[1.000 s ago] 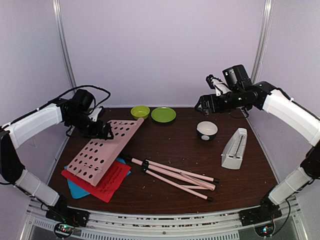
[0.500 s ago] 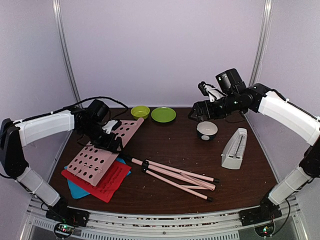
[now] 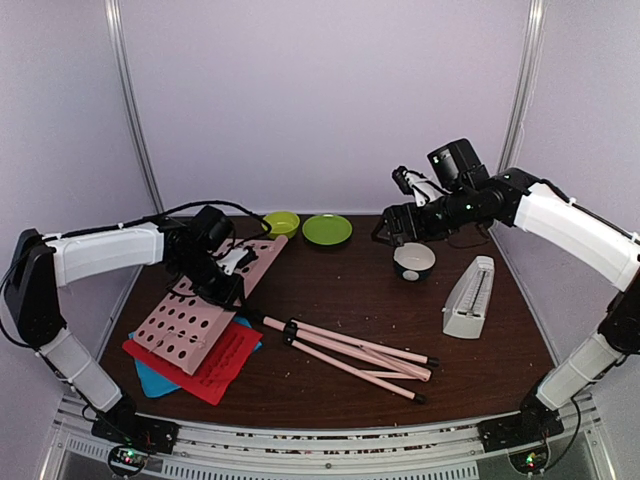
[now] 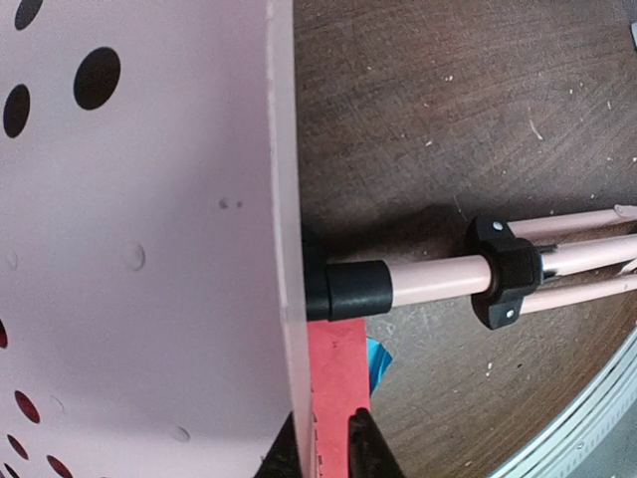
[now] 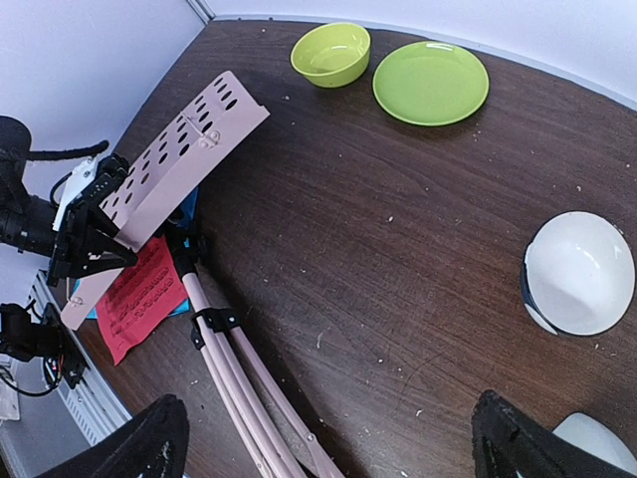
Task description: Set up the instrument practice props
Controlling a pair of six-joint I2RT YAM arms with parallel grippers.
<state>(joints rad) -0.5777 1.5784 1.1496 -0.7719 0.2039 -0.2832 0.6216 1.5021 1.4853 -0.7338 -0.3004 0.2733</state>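
The pale pink perforated music stand plate (image 3: pixel 200 310) (image 4: pixel 149 249) (image 5: pixel 169 169) lies tilted at the left. It rests over a red page (image 3: pixel 205 372) (image 4: pixel 333 378) and a cyan page (image 3: pixel 150 378). Its folded tripod legs (image 3: pixel 350 352) (image 5: pixel 234 368) stretch right across the table. My left gripper (image 3: pixel 225 283) (image 4: pixel 323 448) has its jaws drawn in round the plate's right edge, one finger on each side. The white metronome (image 3: pixel 469 297) stands at the right. High above the table's back middle, my right gripper (image 3: pixel 385 232) (image 5: pixel 331 438) hangs open and holds nothing.
A lime-green bowl (image 3: pixel 281 222) (image 5: pixel 331 52) and a lime-green plate (image 3: pixel 327 229) (image 5: pixel 430 82) sit at the back edge. A small white-and-dark bowl (image 3: pixel 414 260) (image 5: pixel 578 274) stands under the right arm, left of the metronome.
My left gripper has slid right along the plate to its edge by the pole and its jaws have closed in. The right arm has drifted a little left and lower.
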